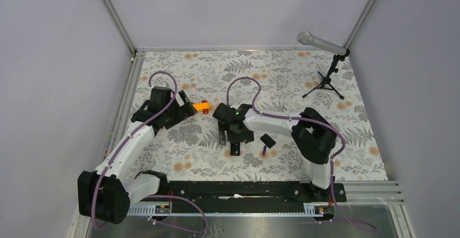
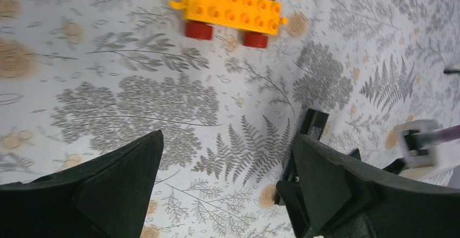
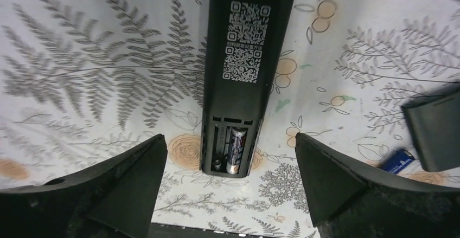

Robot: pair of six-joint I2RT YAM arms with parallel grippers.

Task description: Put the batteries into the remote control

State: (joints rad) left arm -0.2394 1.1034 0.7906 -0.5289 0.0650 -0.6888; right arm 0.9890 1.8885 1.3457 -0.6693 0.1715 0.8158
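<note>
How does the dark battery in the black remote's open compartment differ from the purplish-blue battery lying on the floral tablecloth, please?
Place: the dark cylindrical battery sits inside the slim black remote control; the purplish-blue battery lies on the floral tablecloth, beside the small flat black cover. Colour: the dark battery has a silvery band; the other is blue. Pose: the dark one runs along the remote; the blue one lies slanted. Both are small cylinders.

Bright, even overhead light w/ soft shadows; wrist views slightly blurry twd edges.
</note>
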